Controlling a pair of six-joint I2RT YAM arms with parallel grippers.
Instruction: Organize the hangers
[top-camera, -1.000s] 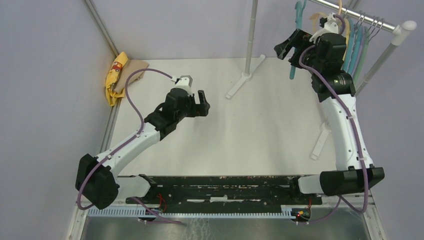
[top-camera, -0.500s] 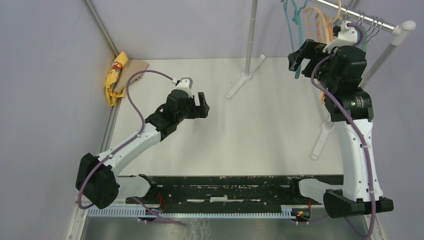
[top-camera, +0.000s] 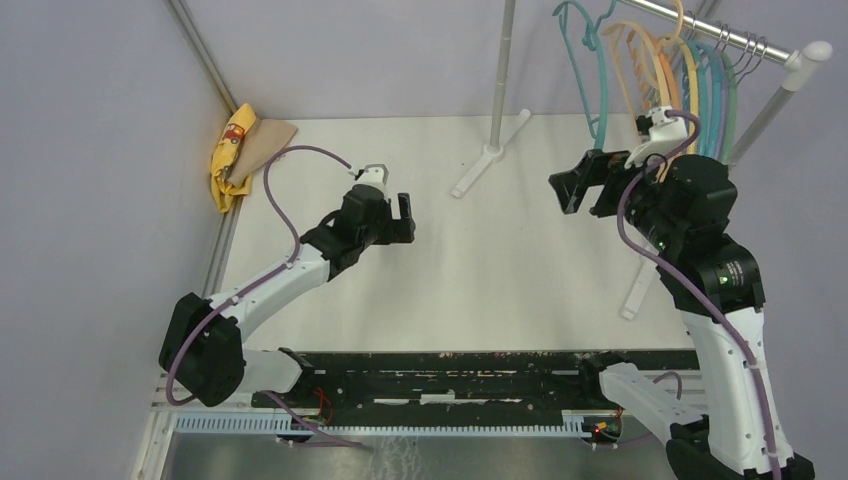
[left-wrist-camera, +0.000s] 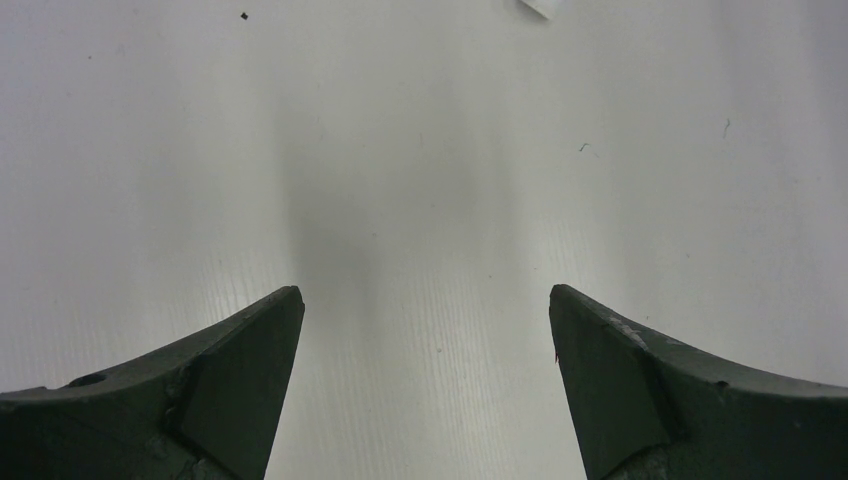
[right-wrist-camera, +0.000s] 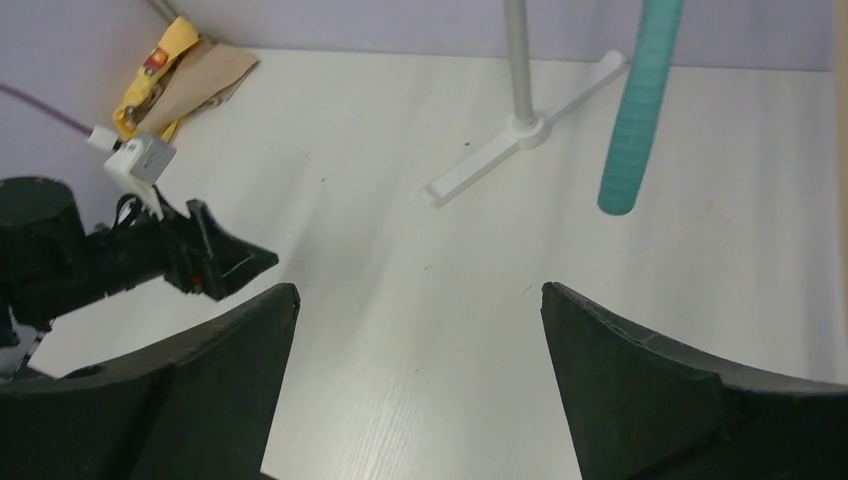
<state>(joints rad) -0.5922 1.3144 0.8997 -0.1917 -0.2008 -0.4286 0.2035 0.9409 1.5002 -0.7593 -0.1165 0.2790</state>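
Yellow cloth (top-camera: 231, 150) far left of hangers (top-camera: 716, 100)

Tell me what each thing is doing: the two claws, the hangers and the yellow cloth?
left claw: open, holding nothing, above the table
right claw: open, holding nothing, near the hangers
hangers: hanging on the rail
yellow cloth: crumpled at the table's far left corner

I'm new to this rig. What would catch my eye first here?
The hangers, teal, orange and green, hang bunched on the rail at the far right. The right hand hovers open beside them; a yellow cloth lies in the far left corner.
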